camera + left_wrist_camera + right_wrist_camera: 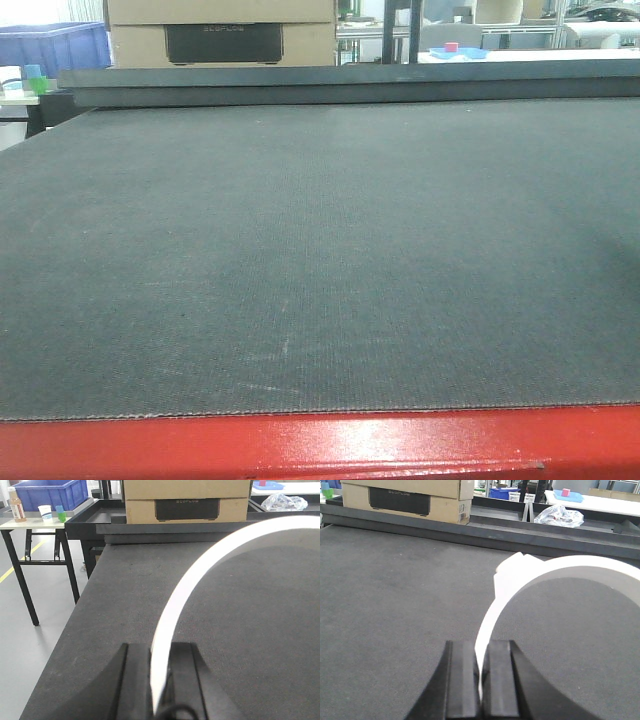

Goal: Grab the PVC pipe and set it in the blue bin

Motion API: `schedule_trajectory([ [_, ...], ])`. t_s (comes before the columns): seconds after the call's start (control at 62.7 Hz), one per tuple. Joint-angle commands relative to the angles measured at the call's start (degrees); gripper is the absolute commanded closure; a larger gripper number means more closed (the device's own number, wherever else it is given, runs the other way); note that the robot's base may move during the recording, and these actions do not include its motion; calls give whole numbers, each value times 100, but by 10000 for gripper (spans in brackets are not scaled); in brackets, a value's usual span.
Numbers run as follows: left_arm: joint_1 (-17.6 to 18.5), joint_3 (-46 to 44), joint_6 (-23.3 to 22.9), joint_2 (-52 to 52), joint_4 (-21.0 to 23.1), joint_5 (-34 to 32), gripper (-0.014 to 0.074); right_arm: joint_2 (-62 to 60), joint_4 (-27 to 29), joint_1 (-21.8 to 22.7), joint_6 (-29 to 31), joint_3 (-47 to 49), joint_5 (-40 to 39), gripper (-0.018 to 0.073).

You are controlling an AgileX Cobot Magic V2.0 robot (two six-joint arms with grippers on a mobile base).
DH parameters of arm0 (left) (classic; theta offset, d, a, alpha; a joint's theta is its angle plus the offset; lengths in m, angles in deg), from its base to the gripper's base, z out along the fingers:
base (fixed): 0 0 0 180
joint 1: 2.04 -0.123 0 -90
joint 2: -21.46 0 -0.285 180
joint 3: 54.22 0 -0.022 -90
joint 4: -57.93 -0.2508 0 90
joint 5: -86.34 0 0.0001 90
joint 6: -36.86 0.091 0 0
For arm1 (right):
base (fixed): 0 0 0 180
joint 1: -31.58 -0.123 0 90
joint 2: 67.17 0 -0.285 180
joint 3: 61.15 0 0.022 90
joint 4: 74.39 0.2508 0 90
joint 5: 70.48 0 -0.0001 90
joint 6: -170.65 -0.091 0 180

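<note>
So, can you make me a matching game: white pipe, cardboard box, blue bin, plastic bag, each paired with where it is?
Things:
1 white pipe
2 cardboard box
3 blue bin
4 plastic bag

Places:
A behind the side table, far left
B far right, at the back
C held between the jaws
D middle of the back edge

Pairs: 1-C, 2-D, 3-A, 4-B

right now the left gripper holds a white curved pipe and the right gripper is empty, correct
The right gripper is not empty: the right wrist view shows it shut on a white curved pipe too. The left gripper does hold one.
</note>
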Motion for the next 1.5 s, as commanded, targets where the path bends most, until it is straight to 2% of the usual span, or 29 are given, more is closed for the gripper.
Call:
schedule_trajectory([
  [0.0,21,-5,-16,31,20,-173,707,-28,-61,24,-7,-13,-233,713],
  [1.484,21,-5,-16,31,20,-197,707,-28,-61,24,-7,-13,-233,713],
])
